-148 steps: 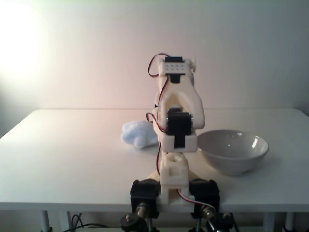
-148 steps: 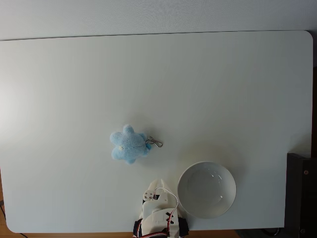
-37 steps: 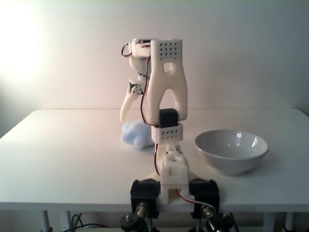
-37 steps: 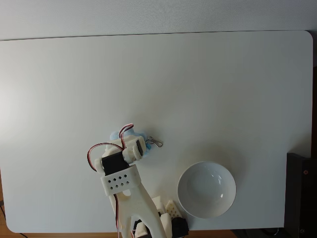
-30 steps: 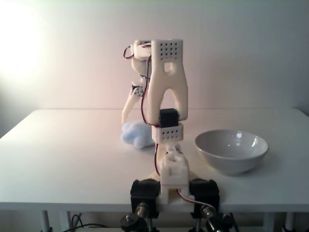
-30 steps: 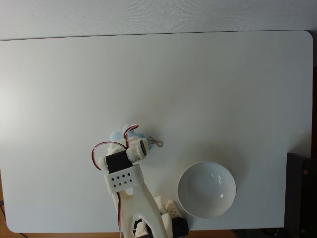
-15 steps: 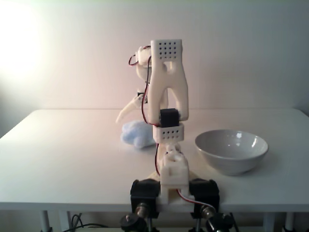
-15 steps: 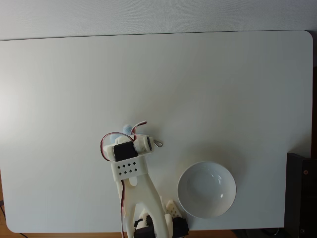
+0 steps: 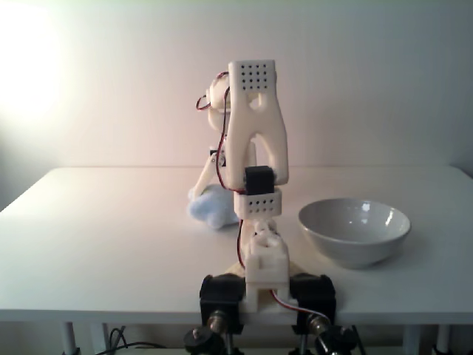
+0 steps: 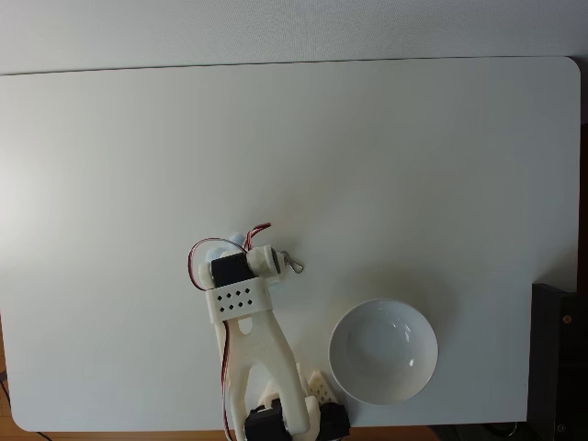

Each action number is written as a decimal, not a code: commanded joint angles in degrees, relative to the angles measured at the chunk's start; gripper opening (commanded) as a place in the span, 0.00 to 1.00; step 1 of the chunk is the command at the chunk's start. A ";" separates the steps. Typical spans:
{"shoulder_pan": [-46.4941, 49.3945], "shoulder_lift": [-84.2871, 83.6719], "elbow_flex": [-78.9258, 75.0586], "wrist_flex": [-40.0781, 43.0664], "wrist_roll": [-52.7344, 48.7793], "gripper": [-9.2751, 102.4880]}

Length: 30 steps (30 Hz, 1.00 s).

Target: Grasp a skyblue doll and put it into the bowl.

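Gripper (image 9: 198, 191) is dipping onto the skyblue doll (image 9: 211, 208), jaws wide open; centring before squeezing seems wise. Bowl (image 10: 383, 351) is sitting at four o'clock.

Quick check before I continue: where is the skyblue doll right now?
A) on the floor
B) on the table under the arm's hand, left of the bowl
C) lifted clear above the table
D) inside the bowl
B: in a fixed view the skyblue doll lies on the table beneath the lowered hand, and the bowl to its right holds nothing.
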 commanded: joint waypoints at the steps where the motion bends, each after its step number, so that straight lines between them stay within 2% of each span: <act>1: -0.62 0.00 -0.26 -0.18 -0.26 0.41; 11: -0.70 -0.09 -0.18 -0.18 -0.35 0.24; 18: -0.70 0.00 -0.44 -0.26 -0.35 0.08; 30: -0.53 2.99 -3.69 0.35 -0.35 0.08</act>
